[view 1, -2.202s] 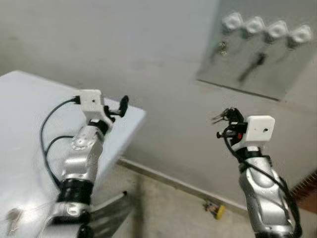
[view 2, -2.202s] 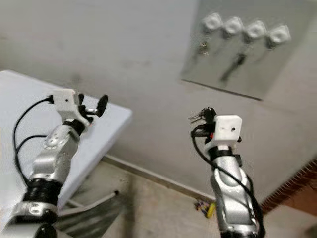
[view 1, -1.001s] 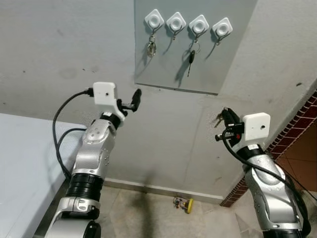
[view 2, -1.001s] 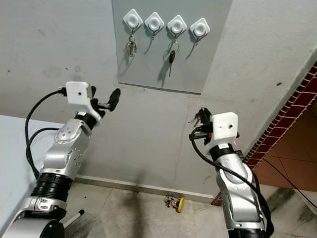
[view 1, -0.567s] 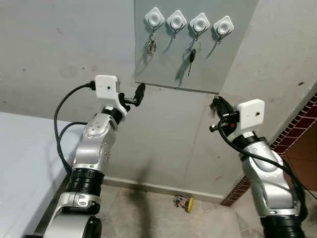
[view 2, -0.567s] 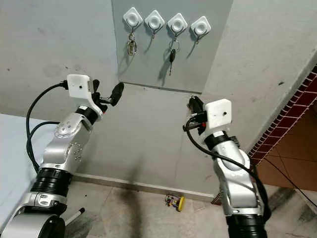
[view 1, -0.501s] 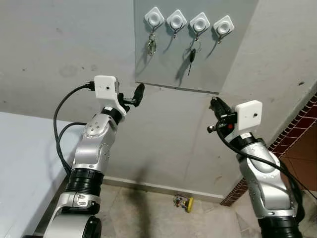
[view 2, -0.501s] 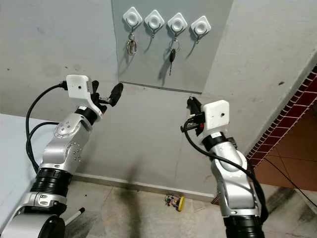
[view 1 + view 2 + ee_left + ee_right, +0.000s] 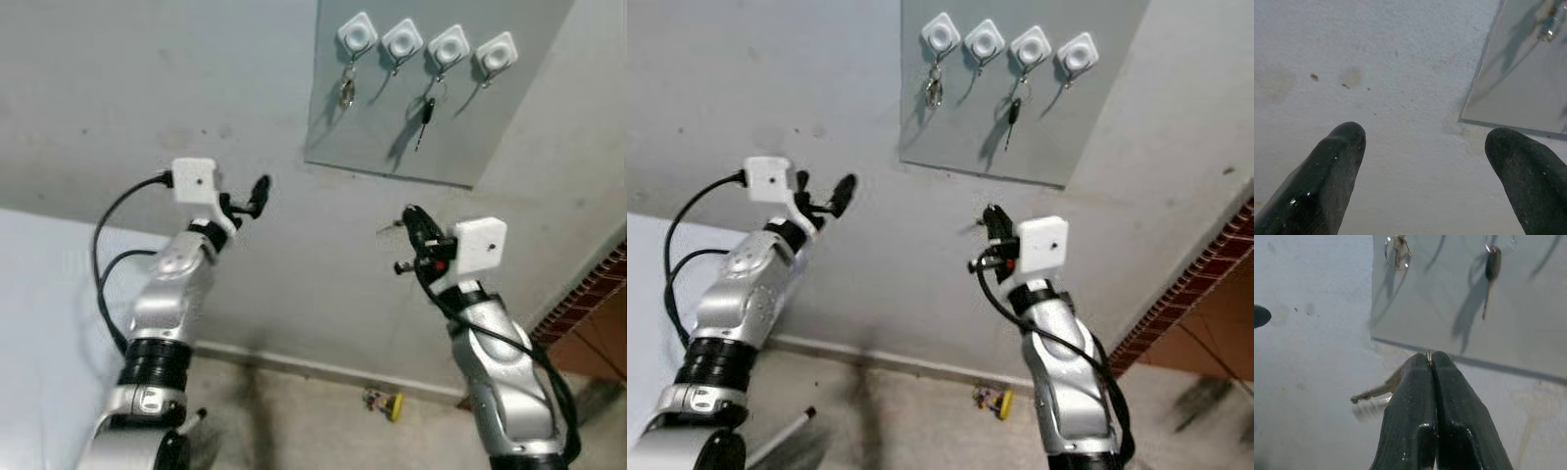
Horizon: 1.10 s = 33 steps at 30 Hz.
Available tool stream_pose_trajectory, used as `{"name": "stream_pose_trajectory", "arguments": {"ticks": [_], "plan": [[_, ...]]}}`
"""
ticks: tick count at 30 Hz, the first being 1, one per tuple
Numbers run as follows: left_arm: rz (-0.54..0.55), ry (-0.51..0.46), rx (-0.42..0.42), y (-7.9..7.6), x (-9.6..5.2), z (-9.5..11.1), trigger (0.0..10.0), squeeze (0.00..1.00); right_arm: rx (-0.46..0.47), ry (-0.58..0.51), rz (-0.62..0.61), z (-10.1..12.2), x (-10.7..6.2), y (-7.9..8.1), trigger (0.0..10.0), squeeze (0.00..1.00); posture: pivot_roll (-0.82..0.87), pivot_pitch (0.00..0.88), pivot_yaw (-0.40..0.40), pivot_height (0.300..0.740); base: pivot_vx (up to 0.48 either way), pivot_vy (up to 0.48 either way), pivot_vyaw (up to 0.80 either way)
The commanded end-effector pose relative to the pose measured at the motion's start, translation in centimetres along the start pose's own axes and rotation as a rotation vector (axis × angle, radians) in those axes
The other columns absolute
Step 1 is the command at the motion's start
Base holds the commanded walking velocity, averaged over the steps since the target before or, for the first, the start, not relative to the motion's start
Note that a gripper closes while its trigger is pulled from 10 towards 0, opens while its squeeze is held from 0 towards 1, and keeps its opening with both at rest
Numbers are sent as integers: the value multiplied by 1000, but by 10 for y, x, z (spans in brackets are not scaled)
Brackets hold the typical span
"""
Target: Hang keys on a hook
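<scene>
Four white hooks point(image 9: 403, 39) sit in a row on a grey panel point(image 9: 460, 137) high on the wall. A key bunch point(image 9: 347, 90) hangs from the leftmost hook, and a black key point(image 9: 426, 108) hangs from the third. My right gripper point(image 9: 409, 217) is raised below the panel's lower edge and is shut on a set of keys point(image 9: 1371, 393); a metal key sticks out sideways from its closed fingers point(image 9: 1415, 396). My left gripper point(image 9: 257, 191) is held up to the left of the panel, open and holding nothing, with its fingertips point(image 9: 1337, 161) facing the bare wall.
A white table point(image 9: 39, 294) stands at the left against the wall. A small yellow object point(image 9: 392, 401) lies on the floor by the skirting. A brick wall section point(image 9: 578, 294) runs at the far right.
The camera has shifted, so the panel now sits further right. The right gripper with the keys has moved sideways beneath the panel.
</scene>
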<state>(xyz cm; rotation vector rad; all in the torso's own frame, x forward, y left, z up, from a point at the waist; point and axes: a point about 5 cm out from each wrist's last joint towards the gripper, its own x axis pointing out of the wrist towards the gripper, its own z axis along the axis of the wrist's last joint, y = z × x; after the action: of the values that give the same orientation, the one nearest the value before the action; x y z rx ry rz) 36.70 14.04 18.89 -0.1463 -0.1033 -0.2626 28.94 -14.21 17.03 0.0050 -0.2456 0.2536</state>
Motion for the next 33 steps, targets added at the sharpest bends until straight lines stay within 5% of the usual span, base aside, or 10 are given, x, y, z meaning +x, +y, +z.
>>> {"name": "stream_pose_trajectory", "arguments": {"ticks": [1, 15, 33], "plan": [[-49, -3, -4, -12, 4, 3, 10000, 0, -3, -17, -32, 5, -3, -6, 10000, 0, -43, 45, -28, 740, 0, 458, 0], [-99, 27, 74, -19, 1, -1, 10000, 0, 44, -52, -62, 11, -8, -4, 10000, 0, -43, 55, -18, 740, 0, 19, 0], [-136, 37, 94, -28, -5, -6, 10000, 0, 104, -82, -57, 15, -11, 5, 10000, 0, -38, 61, -16, 740, 300, 0, 0]]}}
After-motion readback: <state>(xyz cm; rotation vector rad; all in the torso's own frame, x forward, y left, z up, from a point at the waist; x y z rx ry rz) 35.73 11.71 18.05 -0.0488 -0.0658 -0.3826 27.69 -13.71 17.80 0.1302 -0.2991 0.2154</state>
